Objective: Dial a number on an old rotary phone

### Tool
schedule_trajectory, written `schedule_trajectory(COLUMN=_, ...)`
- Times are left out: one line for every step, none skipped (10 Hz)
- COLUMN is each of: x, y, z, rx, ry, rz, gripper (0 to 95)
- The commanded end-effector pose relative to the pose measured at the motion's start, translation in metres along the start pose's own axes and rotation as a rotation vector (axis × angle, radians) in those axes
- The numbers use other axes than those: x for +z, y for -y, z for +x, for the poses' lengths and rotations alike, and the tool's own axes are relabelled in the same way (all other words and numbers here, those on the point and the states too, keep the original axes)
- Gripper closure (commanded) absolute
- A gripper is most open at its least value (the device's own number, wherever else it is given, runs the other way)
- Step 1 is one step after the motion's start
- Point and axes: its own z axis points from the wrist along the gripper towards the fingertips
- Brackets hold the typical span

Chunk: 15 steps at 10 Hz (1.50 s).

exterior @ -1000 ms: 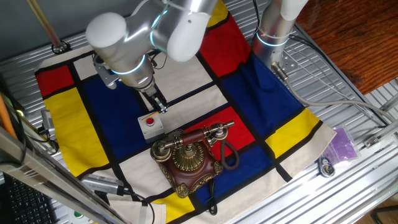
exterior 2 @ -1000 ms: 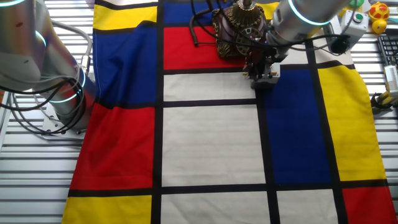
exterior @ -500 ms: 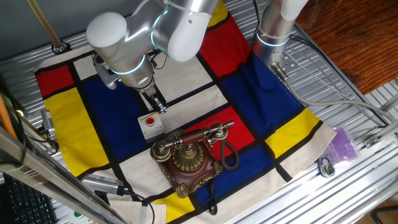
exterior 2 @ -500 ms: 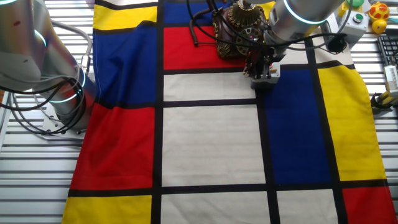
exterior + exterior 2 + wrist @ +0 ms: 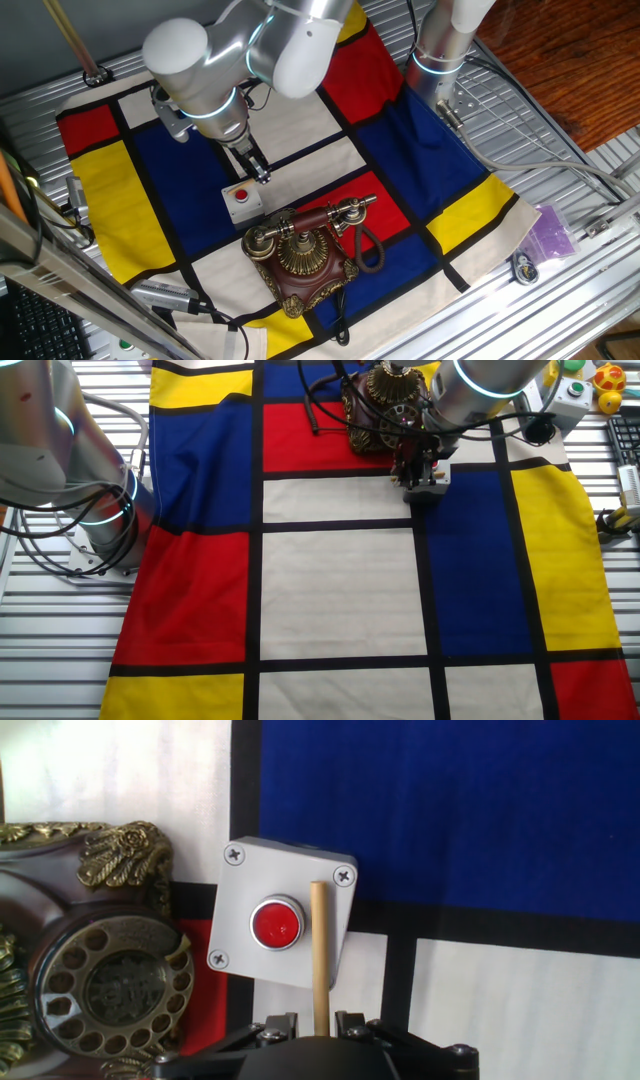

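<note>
In your hand view, the phone (image 5: pixel 95 970) sits at lower left, the button box (image 5: pixel 283 910) just to its right at centre, both on the cloth (image 5: pixel 450 810). A stick (image 5: pixel 320 955) rises from bottom centre across the box.

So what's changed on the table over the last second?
Almost nothing. The arm's upper joints have shifted very slightly in one fixed view, while the gripper still hovers over the grey box, holding the wooden stick. The phone has not moved.
</note>
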Motion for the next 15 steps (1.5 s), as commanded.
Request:
schedule_trajectory(x=-0.0006, y=-0.0001, z=0.0003, rx=0.001, ry=0.013, rz=0.002, gripper=76.0)
schedule_trajectory(x=-0.0009, y=-0.0002, z=0.0004, rx=0.001, ry=0.028, rz=0.003, gripper=76.0)
schedule_trajectory(x=-0.0009, y=-0.0002, z=0.0004, rx=0.002, ry=0.035, rz=0.003, gripper=76.0)
schedule_trajectory(x=-0.0009, y=-0.0002, z=0.0004, rx=0.003, ry=0.046, rz=0.004, gripper=76.0)
schedule_trajectory(x=-0.0011, y=-0.0003, z=0.0005, rx=0.002, ry=0.054, rz=0.005, gripper=76.0)
schedule_trajectory(x=-0.0014, y=-0.0003, z=0.0006, rx=0.001, ry=0.059, rz=0.005, gripper=76.0)
schedule_trajectory(x=-0.0014, y=-0.0003, z=0.0006, rx=-0.001, ry=0.061, rz=0.004, gripper=76.0)
schedule_trajectory(x=-0.0016, y=-0.0004, z=0.0007, rx=-0.001, ry=0.063, rz=0.005, gripper=76.0)
schedule_trajectory(x=-0.0016, y=-0.0004, z=0.0007, rx=-0.001, ry=0.064, rz=0.006, gripper=76.0)
schedule_trajectory(x=-0.0017, y=-0.0004, z=0.0007, rx=-0.001, ry=0.066, rz=0.007, gripper=95.0)
schedule_trajectory(x=-0.0017, y=-0.0004, z=0.0007, rx=-0.002, ry=0.069, rz=0.008, gripper=95.0)
schedule_trajectory(x=-0.0017, y=-0.0004, z=0.0007, rx=-0.004, ry=0.072, rz=0.008, gripper=95.0)
schedule_trajectory(x=-0.0017, y=-0.0004, z=0.0007, rx=-0.009, ry=0.071, rz=0.010, gripper=95.0)
schedule_trajectory(x=-0.0022, y=-0.0005, z=0.0008, rx=-0.024, ry=0.070, rz=0.012, gripper=95.0)
schedule_trajectory(x=-0.0040, y=-0.0004, z=0.0011, rx=-0.061, ry=0.068, rz=0.014, gripper=95.0)
